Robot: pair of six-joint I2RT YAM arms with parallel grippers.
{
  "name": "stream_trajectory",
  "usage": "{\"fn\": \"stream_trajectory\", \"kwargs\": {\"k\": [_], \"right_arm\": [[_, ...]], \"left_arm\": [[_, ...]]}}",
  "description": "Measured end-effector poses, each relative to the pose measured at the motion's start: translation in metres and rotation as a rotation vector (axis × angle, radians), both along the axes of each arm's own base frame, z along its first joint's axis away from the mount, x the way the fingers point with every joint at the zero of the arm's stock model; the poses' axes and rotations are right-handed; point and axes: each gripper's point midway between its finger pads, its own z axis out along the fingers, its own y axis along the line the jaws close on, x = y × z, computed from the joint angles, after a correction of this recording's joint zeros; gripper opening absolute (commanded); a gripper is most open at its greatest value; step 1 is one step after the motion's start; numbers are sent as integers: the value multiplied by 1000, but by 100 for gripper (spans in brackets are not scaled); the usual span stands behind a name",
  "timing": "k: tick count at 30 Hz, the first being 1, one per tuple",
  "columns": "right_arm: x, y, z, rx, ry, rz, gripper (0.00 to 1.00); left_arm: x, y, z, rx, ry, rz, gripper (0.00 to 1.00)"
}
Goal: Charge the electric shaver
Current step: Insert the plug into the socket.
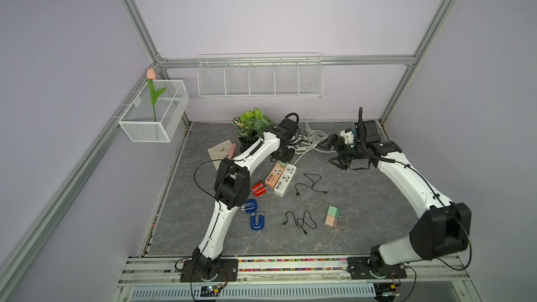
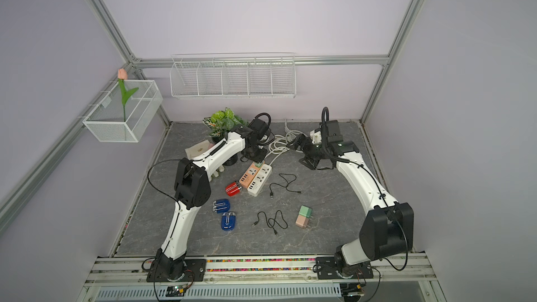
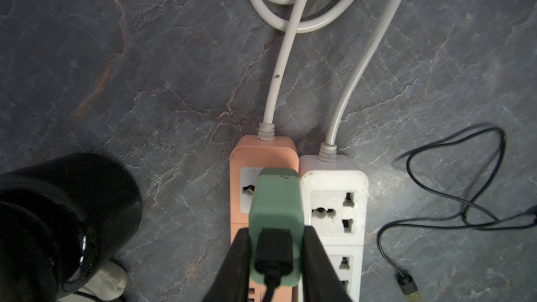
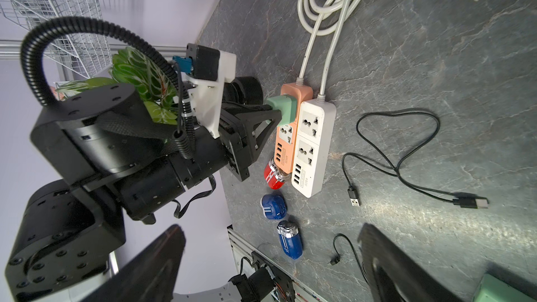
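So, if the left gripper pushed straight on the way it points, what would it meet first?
The left gripper holds the green adapter, which would press into the orange power strip right ahead; whether it already touches is unclear.

Little room beside my left gripper (image 3: 277,238): white power strip (image 3: 334,199) touching the orange strip (image 3: 236,199), black pot (image 3: 66,213) near; bare tabletop (image 3: 174,68) toward the coiled cords (image 3: 305,28).

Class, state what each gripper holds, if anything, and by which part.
The left gripper holds the green adapter by its two sides, at the end where the cable enters. The right gripper is open, holding nothing.
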Motion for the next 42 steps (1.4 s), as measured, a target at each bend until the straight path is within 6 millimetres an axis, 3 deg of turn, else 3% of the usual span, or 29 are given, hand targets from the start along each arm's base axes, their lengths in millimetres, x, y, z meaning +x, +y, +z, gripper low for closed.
{"fn": "stream_trajectory", "kwargs": {"k": [13, 24, 28, 31, 37, 42], "right_arm": [[-2, 0, -5, -3, 12, 0, 96], [-2, 0, -5, -3, 13, 0, 97], [-2, -1, -6, -4, 15, 0, 98], [-2, -1, -6, -4, 15, 0, 98], [-2, -1, -7, -9, 12, -1, 99], [-1, -2, -7, -14, 11, -6, 99]], "left_arm": [[3, -2, -3, 6, 14, 25, 0], [-8, -16, -2, -11, 26, 101, 0], [-12, -19, -2, -18, 37, 127, 27], [-13, -20, -2, -26, 43, 147, 39], [-26, -27, 2, -60, 90, 168, 52], [-45, -26, 27, -108, 102, 179, 60]]}}
